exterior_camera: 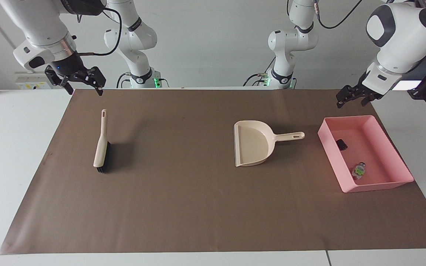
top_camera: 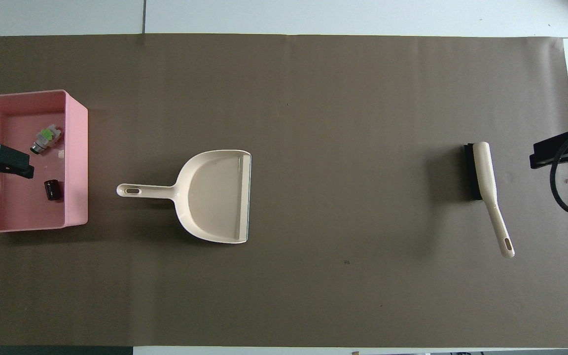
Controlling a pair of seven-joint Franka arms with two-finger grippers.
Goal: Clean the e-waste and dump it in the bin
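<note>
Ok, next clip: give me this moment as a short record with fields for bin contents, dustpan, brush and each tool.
bin: pink tray at the left arm's end of the table
bin contents: black block; white-grey part with green bits, farther from the robots
dustpan: empty, flat on the mat, handle toward the bin
brush: on the mat, at the right arm's end
left tool: open, empty, raised
right tool: open, empty, raised
</note>
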